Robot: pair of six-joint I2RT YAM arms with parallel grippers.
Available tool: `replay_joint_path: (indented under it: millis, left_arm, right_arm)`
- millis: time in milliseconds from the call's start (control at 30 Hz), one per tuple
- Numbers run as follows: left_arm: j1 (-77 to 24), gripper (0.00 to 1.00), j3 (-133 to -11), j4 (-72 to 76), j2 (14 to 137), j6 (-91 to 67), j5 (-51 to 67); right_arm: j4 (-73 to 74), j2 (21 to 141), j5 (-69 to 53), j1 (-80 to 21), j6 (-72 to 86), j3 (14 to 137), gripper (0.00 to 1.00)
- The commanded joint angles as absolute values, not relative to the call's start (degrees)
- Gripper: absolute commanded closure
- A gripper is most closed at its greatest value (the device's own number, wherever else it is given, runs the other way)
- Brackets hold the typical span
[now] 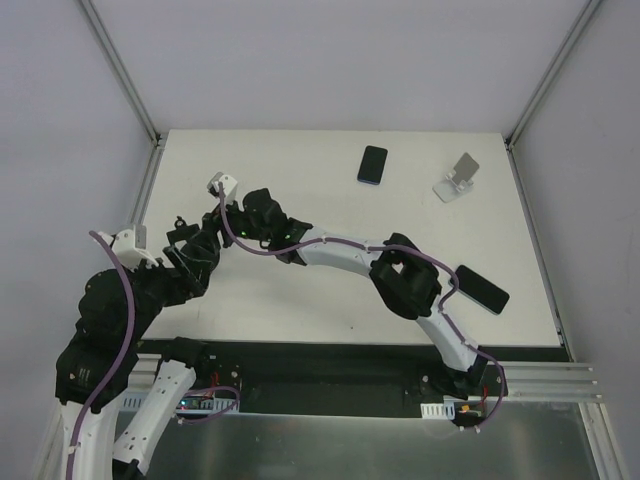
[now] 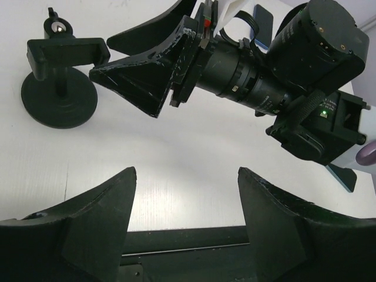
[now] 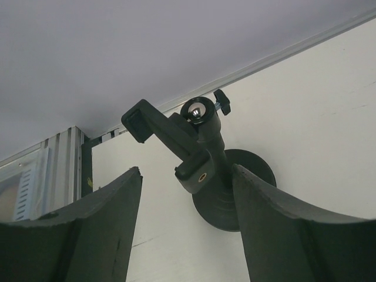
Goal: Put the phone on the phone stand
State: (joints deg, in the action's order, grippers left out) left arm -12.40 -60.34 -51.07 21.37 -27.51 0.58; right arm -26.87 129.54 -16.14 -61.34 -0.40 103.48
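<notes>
Matt black phone stand (image 3: 205, 170) with shiny metal ball (image 3: 198, 110), on smooth white table (image 3: 329, 117).

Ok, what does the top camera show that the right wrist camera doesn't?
Only the top view: the phone, a second black phone, the silver stand, plus the left arm and right arm. Only the right wrist: a clear look at the phone stand, its clamp empty, framed by the open right fingers. Both: the white table and the metal frame rail.
</notes>
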Motion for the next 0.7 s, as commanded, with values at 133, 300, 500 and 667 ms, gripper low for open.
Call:
replay_joint_path:
  millis: [133, 300, 500, 667]
  left_arm:
    - [-12.7, 0.29, -61.0, -53.1, 19.3, -20.5, -4.1]
    - [-12.7, 0.28, -64.0, -55.3, 20.4, -18.4, -6.6]
    - [-12.7, 0.23, -61.4, -54.8, 20.8, -16.6, -8.2]
    - [-12.7, 0.16, -58.5, -50.6, 22.5, -15.5, -5.2]
  right_arm:
    - [-28.7, 133.1, -18.5, -61.5, 3.0, 110.1, 0.41]
    - [-26.9, 135.2, -17.9, -62.0, 2.9, 114.2, 0.55]
    - [-25.4, 133.7, -15.3, -62.6, 0.5, 112.9, 0.78]
    - [-25.3, 127.7, -13.5, -62.1, -4.0, 106.5, 0.99]
